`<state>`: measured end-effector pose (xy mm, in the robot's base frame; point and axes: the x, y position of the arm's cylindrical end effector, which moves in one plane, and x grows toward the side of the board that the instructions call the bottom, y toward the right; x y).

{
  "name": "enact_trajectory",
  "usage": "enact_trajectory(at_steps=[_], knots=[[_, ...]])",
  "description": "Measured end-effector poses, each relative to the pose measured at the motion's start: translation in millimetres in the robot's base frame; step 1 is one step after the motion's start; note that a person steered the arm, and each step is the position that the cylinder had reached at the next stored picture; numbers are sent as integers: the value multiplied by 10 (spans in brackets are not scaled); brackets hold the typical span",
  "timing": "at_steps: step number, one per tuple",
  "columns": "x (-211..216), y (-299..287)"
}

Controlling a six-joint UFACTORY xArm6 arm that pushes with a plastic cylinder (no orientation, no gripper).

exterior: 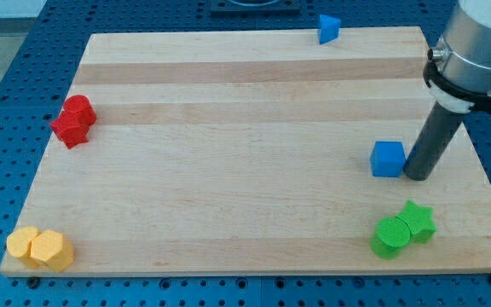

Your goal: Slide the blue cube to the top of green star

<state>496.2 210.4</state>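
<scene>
Upright dark rod, my tip (417, 176) planted on pale wooden board (228, 170), blue cube (388, 159) just left; green star (418, 221) below. No fingers fitted.

We see bright, even light from above; the wooden board (228, 170) shows no glare. Soft, short shadows sit under the blocks and beside our tip (416, 176). Focus is sharp across the view, and the board's edges look straight, without distortion
</scene>
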Motion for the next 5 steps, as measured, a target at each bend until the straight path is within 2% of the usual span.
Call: enact_trajectory(at_steps=[2, 3, 4, 5], knots=[[-725, 116], [-733, -365], [-407, -550], [-98, -325]])
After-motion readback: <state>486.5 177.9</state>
